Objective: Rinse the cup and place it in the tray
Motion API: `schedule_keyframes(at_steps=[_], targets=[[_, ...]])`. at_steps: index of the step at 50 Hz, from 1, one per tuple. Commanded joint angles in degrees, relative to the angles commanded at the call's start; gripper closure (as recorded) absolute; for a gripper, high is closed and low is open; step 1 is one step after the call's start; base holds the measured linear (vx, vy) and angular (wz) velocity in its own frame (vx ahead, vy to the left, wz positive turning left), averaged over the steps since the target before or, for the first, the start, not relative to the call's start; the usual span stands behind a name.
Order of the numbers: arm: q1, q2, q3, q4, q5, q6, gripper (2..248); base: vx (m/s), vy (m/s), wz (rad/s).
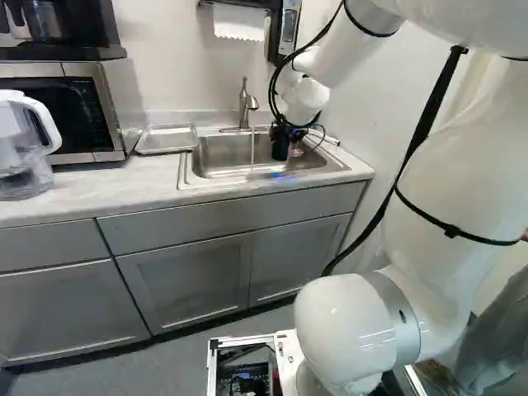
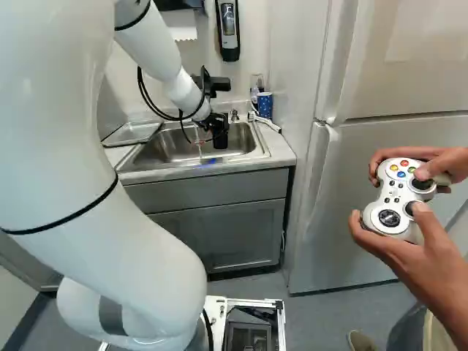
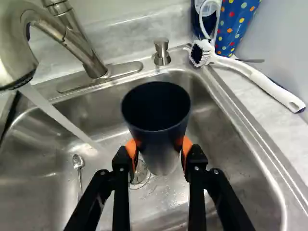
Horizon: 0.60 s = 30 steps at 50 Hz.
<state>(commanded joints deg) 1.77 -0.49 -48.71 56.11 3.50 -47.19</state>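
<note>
The end effector (image 2: 219, 130) is clamped on the dark cup (image 3: 161, 137), with an orange pad (image 3: 186, 148) on each side of it. It holds the cup over the sink (image 3: 216, 139), and the cup's open top shows in the wrist view. The round drain (image 3: 140, 175) is under the cup, partly hidden. To the left of the end effector, water (image 3: 55, 112) runs down into the sink, apart from the cup. A little spoon (image 3: 78, 162) lies in the sink on that same side. Ahead and to the left is the shiny tap (image 3: 84, 53). The small soap pump (image 3: 162, 52) is ahead, on the sink's back edge. Ahead and to the right are a white brush (image 3: 257, 78) and a blue cup with colored dots (image 3: 234, 24). Farther left of the end effector, past the sink's side, the metal tray (image 1: 167, 139) sits on the surface (image 1: 87, 191). A big clear jug (image 1: 21, 153) and a microwave (image 1: 106, 111) are even farther left.
</note>
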Motion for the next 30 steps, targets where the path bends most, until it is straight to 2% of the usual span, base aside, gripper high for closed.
schedule_keyframes(at_steps=[12, 30], targets=[[0.00, 0.00, 0.00, 0.00, -3.06, 0.00, 139, 0.000, 0.000, 0.000], [0.41, -0.02, -0.02, -0.58, -3.40, 0.00, 139, 0.000, 0.000, 0.000]])
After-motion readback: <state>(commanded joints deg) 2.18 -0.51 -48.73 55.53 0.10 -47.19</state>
